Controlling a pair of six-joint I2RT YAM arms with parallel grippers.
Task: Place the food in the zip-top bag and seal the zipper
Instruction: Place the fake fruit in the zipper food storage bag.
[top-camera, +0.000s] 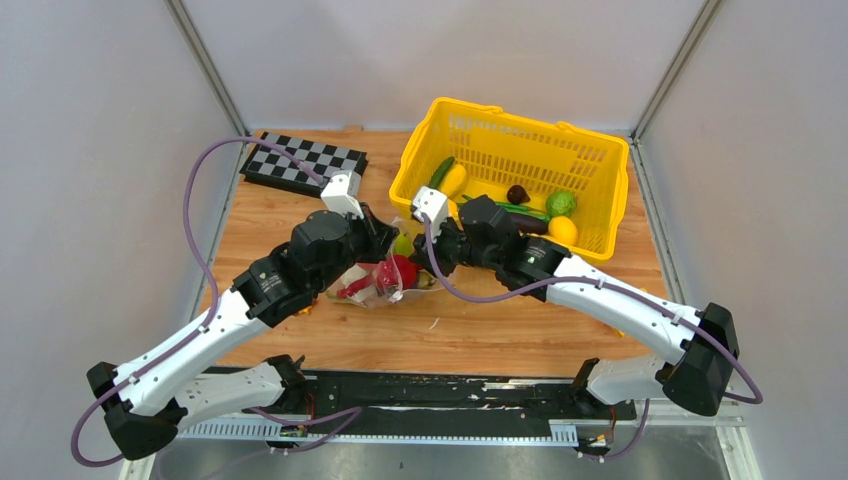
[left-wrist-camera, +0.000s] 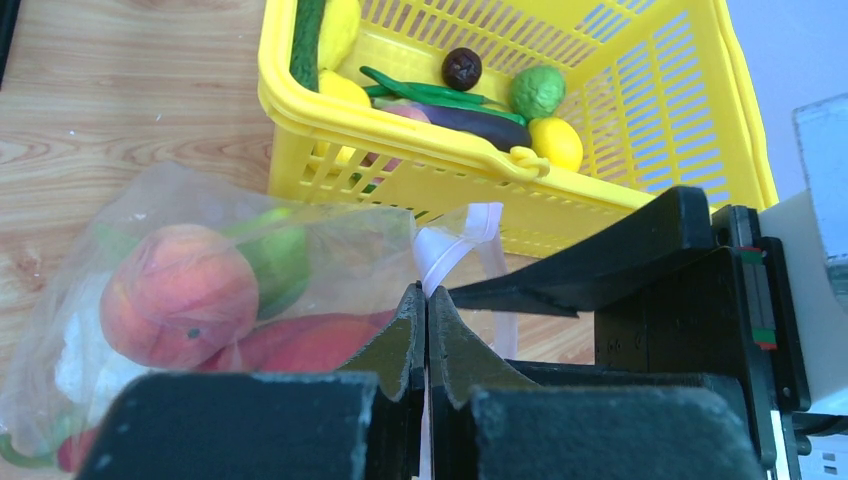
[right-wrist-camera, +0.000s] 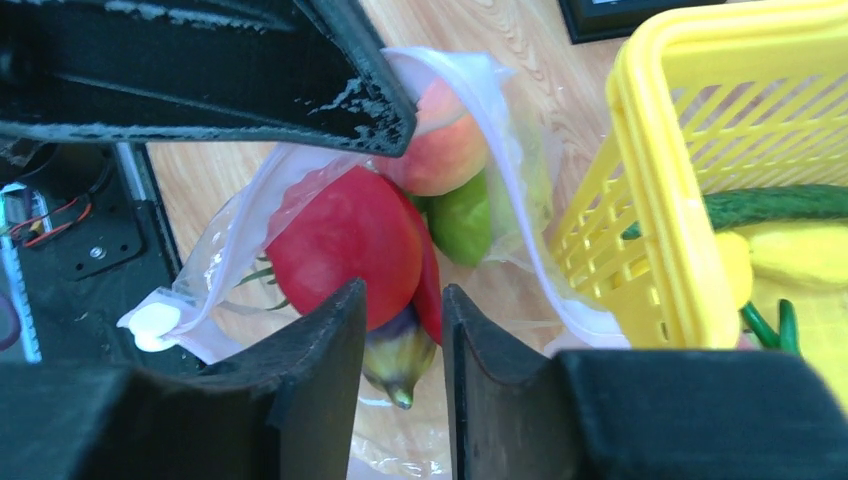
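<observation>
The zip-top bag (top-camera: 380, 292) lies on the wooden table between both grippers, holding food: a peach (left-wrist-camera: 175, 295), a green piece (left-wrist-camera: 280, 260), a red tomato (right-wrist-camera: 345, 250) and an eggplant (right-wrist-camera: 400, 355). My left gripper (left-wrist-camera: 427, 295) is shut on the bag's pale pink zipper strip (left-wrist-camera: 445, 245) and holds that edge up. My right gripper (right-wrist-camera: 403, 290) hovers at the bag's mouth, jaws a little apart, with the eggplant's stem end showing between them. I cannot tell if they touch it. The white slider (right-wrist-camera: 150, 325) sits at the strip's end.
The yellow basket (top-camera: 520, 128) stands right behind the bag, with a cucumber, lemons, an eggplant and a green round piece in it. A checkerboard (top-camera: 305, 160) lies at the back left. Both wrists are close together over the bag.
</observation>
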